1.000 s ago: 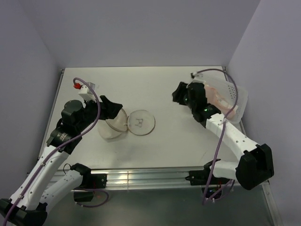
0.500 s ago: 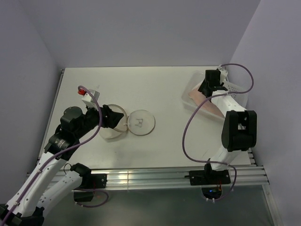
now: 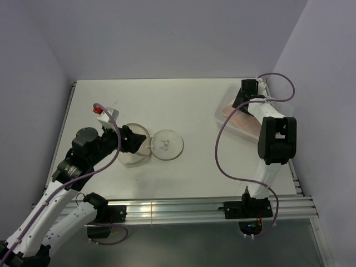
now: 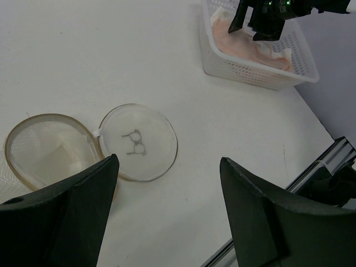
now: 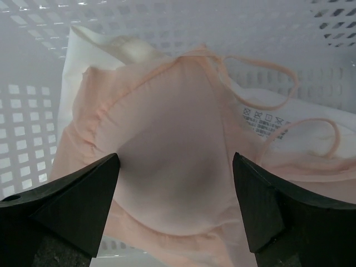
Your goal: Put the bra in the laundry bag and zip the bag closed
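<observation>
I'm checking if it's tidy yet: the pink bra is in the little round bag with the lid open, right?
No. The bra lies in the white basket, not in the bag; the right wrist view shows it. The bag's lid is open.

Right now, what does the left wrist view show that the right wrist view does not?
Only the left wrist view: the open laundry bag, with its flat lid bearing the bra outline and lying beside it on the table. Only the right wrist view: the care label and thin strap loops. Both: the pink bra in the white bin.
</observation>
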`<state>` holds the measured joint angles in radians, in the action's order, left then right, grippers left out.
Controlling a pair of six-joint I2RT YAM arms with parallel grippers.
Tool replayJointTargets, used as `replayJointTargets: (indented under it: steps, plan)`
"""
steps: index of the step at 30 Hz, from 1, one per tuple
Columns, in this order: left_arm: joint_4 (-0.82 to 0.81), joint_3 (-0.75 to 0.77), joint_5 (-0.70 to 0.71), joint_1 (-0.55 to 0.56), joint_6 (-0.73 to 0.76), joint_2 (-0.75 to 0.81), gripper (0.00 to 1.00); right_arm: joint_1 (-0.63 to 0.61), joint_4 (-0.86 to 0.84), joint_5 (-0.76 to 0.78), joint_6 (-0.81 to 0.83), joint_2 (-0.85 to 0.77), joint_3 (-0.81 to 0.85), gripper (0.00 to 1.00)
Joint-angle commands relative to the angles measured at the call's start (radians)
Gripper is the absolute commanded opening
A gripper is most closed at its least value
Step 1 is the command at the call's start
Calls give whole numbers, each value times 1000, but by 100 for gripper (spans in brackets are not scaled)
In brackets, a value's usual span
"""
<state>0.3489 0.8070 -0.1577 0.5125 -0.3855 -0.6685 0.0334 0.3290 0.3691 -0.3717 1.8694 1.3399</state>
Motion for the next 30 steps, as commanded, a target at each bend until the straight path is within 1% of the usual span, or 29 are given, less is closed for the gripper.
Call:
replayJointTargets:
  steps: [1, 3, 7, 8, 10, 11, 12, 15, 18, 22, 26, 30]
  plan:
    - [-14, 1, 18, 3, 19, -9, 80, 5, 28, -33, 28, 42, 65, 89]
    - [-14, 0, 21, 3, 17, -13, 80, 7, 1, -82, 33, 53, 67, 88]
    - [-18, 0, 17, -6, 19, -20, 80, 16, -8, -101, 43, 88, 102, 86]
    - [-19, -2, 14, -8, 19, -22, 80, 25, -11, -110, 48, 100, 114, 77]
    - [-19, -3, 14, -14, 20, -25, 80, 31, -21, -140, 48, 106, 123, 68]
    - [-19, -2, 12, -17, 19, -26, 80, 33, -25, -142, 47, 93, 117, 51]
    - [-21, -2, 9, -22, 19, -28, 80, 34, -39, -144, 45, 79, 108, 46]
    - [-19, 0, 3, -28, 19, -31, 80, 31, -62, -142, 37, 16, 61, 41]
    - [-24, -2, -5, -29, 19, -29, 80, 28, -77, -116, 21, -62, 7, 40]
    - [-28, -3, -14, -31, 17, -32, 80, 23, -122, -95, -15, -182, -109, 41]
    - [-30, -2, -35, -32, 17, -40, 80, 19, -146, -105, -32, -294, -174, 43]
    - [-30, -2, -66, -38, 14, -54, 80, 19, -188, -139, -42, -360, -217, 43]
